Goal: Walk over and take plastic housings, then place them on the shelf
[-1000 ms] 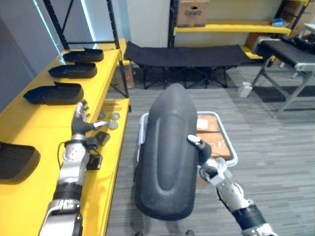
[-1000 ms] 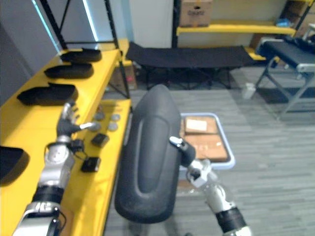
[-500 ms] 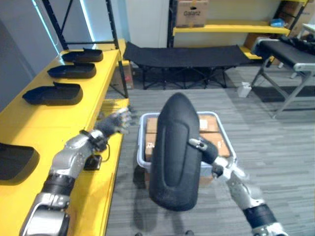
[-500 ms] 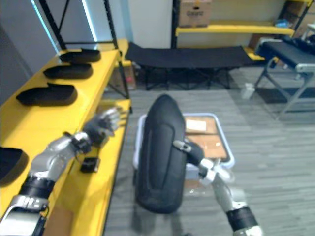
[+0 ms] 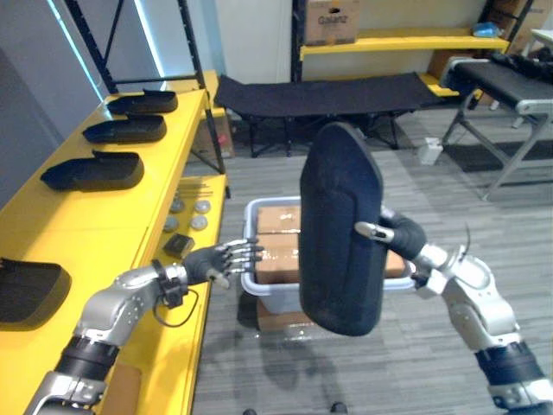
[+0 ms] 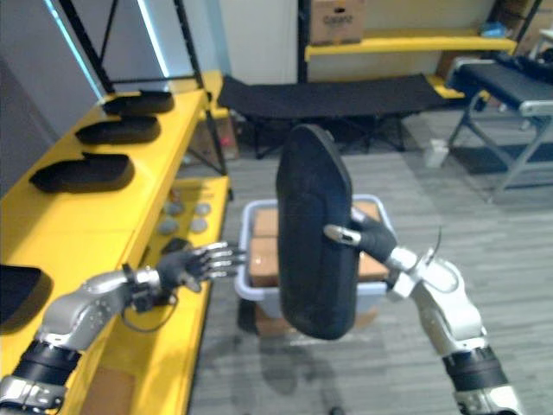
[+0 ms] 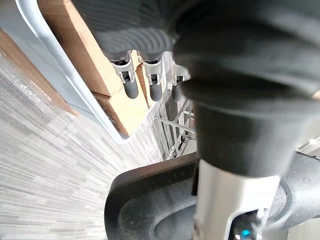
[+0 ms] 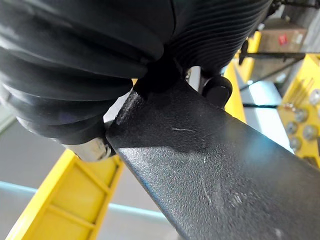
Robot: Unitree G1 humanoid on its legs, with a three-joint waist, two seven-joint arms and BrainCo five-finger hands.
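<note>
Left eye view: the plastic housing (image 5: 339, 233) stands on end at the centre, pinched along its 3 o'clock edge by the right hand (image 5: 399, 235), thumb across the front and the fingers behind it. It is a long part held by one edge only, so I judge it could swing or slide out of the pinch during the turn towards the yellow shelf (image 5: 86, 216) at 9 o'clock. The left hand (image 5: 226, 259) hangs at 8 o'clock with its fingers spread flat and holding nothing, just beside the rim of the white bin (image 5: 259, 290); a careless sweep could knock that rim

Right eye view: the housing's lower end hangs over the bin and its cardboard boxes (image 6: 263, 223), and dipping it could catch them. At 9 o'clock small round parts (image 6: 186, 210) lie on the shelf's near edge, and other housings (image 6: 82, 171) lie in a row at 10 o'clock; setting down blind could scatter or bump them

Left wrist view: the straight fingers (image 7: 131, 87) point at the bin's rim, apart from it

Right wrist view: a dark fingertip (image 8: 216, 89) hooks over the housing's thin edge; that small contact looks like the likeliest cause of a drop
</note>
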